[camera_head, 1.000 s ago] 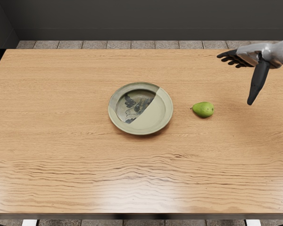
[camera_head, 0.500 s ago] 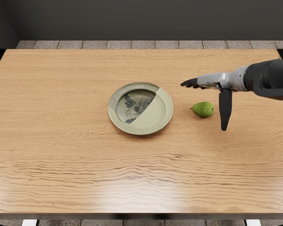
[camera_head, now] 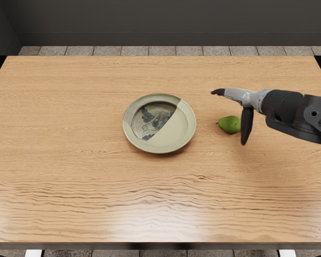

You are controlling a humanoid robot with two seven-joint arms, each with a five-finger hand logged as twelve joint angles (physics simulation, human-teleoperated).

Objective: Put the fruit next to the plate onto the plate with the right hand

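The right hand [camera_head: 239, 98] reaches in from the right edge and hovers over the pear [camera_head: 228, 125]. It is spread wide and holds nothing, with its fingers pointing left and the thumb hanging down just at the pear's right side. The pear lies on the wooden surface [camera_head: 69, 160], near the right of the plate [camera_head: 191, 124] but apart from it.

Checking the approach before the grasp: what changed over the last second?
The right hand swept in from the picture's upper right toward the pear and now hangs open by its right side, holding nothing. Pear and plate stayed put.
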